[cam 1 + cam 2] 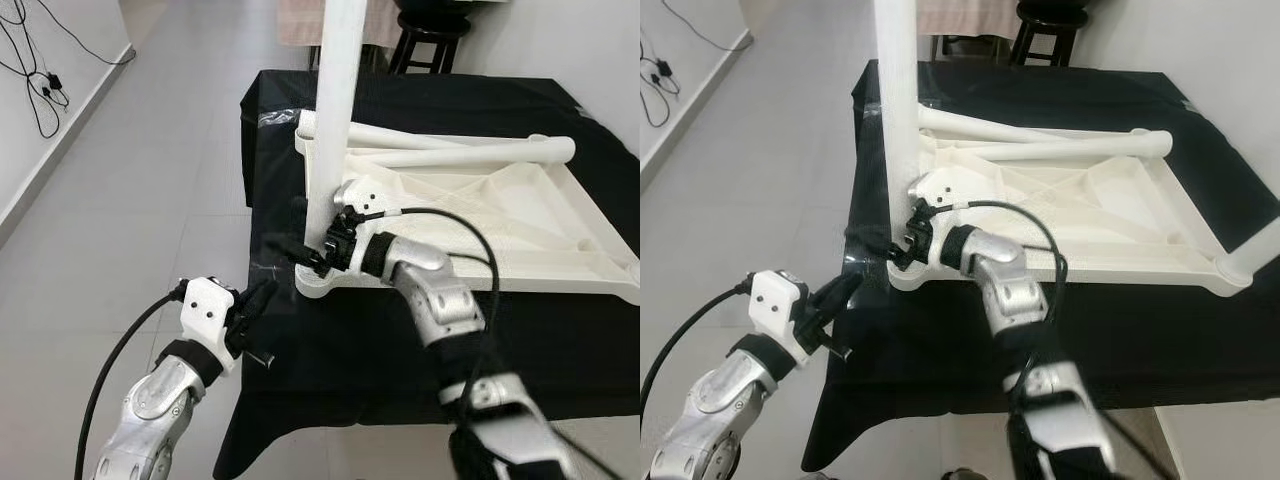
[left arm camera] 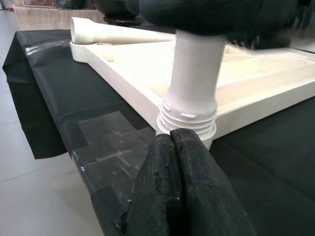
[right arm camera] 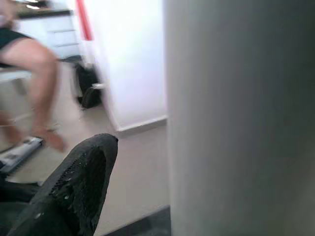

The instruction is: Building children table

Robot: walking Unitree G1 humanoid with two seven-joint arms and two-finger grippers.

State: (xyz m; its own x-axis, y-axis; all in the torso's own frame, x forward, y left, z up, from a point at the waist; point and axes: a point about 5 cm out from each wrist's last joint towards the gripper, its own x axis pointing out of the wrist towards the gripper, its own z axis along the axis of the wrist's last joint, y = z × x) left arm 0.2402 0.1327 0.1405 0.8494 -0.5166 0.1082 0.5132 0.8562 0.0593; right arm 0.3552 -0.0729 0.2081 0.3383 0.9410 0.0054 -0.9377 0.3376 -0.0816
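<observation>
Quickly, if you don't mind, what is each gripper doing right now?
Left gripper: shut, holding nothing, off the table edge.
Right gripper: at the base of the upright leg; whether it grips cannot be told.

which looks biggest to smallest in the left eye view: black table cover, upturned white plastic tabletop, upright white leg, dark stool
1. Black table cover
2. Upturned white plastic tabletop
3. Upright white leg
4. Dark stool, though it stands farthest from the camera and is cut off by the frame, so its true size is unsure.

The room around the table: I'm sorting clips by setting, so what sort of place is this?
Probably a home room used as a work spot: pale tiled floor, a stool behind the black-covered table, cables along the wall.
</observation>
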